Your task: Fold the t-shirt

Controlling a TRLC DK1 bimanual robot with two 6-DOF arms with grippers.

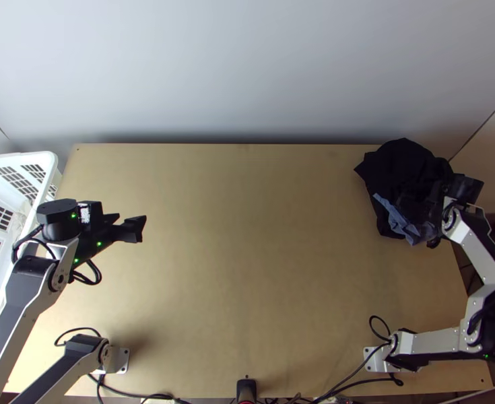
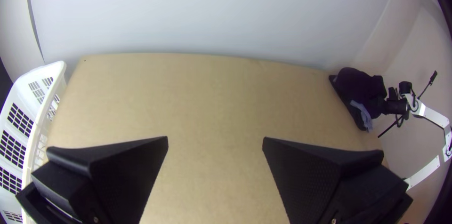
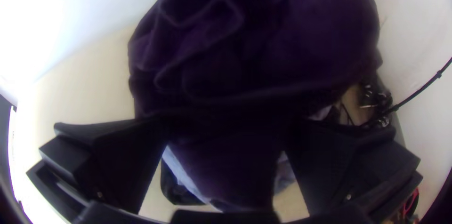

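The task's cloth is at the worktop's far right corner: a dark, bunched heap (image 1: 402, 168), crumpled rather than spread. A smaller blue-grey cloth (image 1: 401, 221) pokes out on the side of the heap nearer my bases. I can't tell from here which of these is the t-shirt, or whether the dark mass is one garment or several.

My right hand (image 1: 419, 219) is down at the heap, over its near right part. In the right wrist view its two broad black fingers (image 3: 127, 158) are spread wide, with dark folds filling much of the gap between them and bulging up beyond; I don't see them pinching the cloth. Some of the blue-grey piece shows between them too. Past the heap in that view I have a few dark cables (image 3: 376, 101) by the worktop's edge.

My left hand (image 1: 127, 223) hangs over the left part of the worktop (image 1: 247, 269), well apart from the cloth. Its fingers are spread wide in the left wrist view, with bare worktop between them and nothing in their grip.

Beside the worktop's left edge I have a white slatted basket (image 1: 35, 159), the left arm (image 1: 28, 289) crossing in front of part of it. A pale wall (image 1: 247, 67) stands behind the far edge, and black cables (image 1: 355, 384) run along the near edge between the bases.
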